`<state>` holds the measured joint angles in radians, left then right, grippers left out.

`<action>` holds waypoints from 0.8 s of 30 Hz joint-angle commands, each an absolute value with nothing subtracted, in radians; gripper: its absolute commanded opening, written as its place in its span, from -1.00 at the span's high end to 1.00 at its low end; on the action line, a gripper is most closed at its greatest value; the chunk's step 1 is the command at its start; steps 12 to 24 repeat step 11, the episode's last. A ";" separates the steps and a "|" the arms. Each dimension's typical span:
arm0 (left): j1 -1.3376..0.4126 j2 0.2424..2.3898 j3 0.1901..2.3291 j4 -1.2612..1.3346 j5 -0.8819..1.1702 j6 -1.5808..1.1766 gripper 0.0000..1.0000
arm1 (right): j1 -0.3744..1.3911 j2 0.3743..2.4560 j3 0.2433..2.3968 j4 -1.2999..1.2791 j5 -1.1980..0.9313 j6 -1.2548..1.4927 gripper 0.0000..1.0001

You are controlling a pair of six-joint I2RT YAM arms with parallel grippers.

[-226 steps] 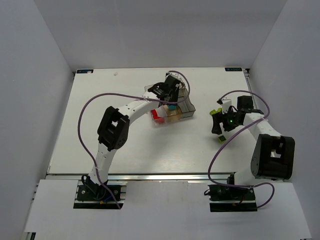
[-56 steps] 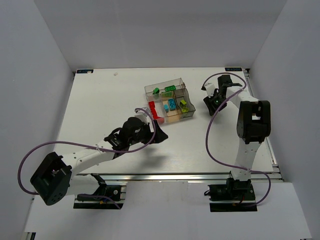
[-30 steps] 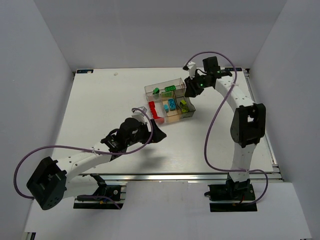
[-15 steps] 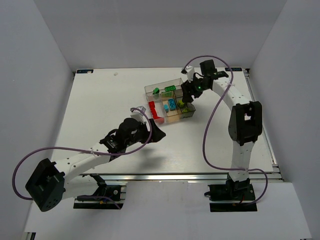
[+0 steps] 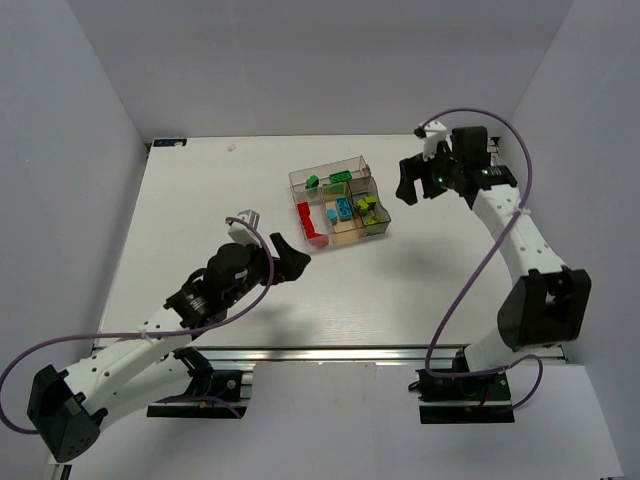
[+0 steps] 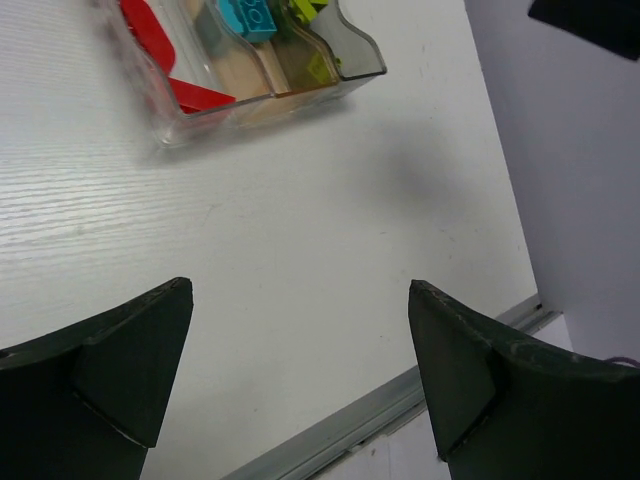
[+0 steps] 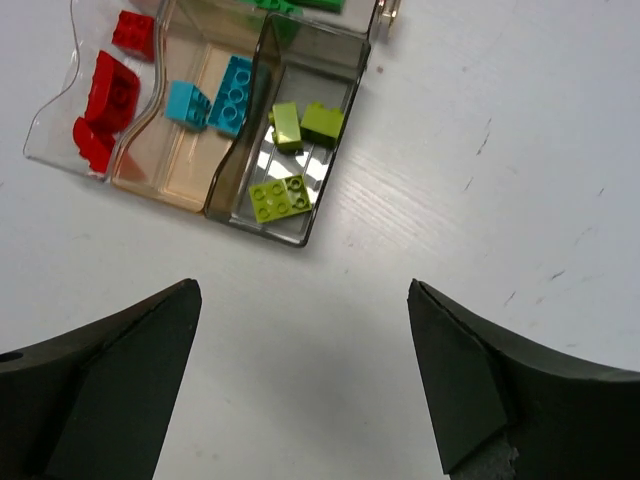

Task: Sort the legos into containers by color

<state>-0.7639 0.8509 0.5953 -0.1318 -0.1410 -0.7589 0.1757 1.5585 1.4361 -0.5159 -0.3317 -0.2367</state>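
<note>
The containers (image 5: 340, 205) sit at mid-table, a cluster of clear bins. Inside lie the legos by colour: red (image 5: 308, 222), green (image 5: 338, 177), cyan (image 5: 343, 208) and lime (image 5: 368, 208). The right wrist view shows them from above: red (image 7: 110, 90), cyan (image 7: 225, 95) and three lime bricks (image 7: 300, 125) in the smoky bin (image 7: 300, 240). My right gripper (image 5: 412, 185) (image 7: 303, 287) hangs open and empty just right of the bins. My left gripper (image 5: 280, 245) (image 6: 300, 290) is open and empty over bare table, nearer than the containers (image 6: 350, 70).
The table's metal front rail (image 6: 380, 415) runs close under the left gripper. White walls enclose the table on three sides, the right one (image 6: 560, 150) close by. Purple cables loop off both arms.
The right gripper was over the lime bin; it has opened wide and drawn back to the right. The left arm has pulled back toward the near edge with its jaws wider.
</note>
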 commanded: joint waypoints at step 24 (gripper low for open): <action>-0.755 0.831 0.658 -0.262 -0.224 -0.678 -0.96 | 0.140 1.172 1.092 -0.307 -0.351 -0.147 -0.79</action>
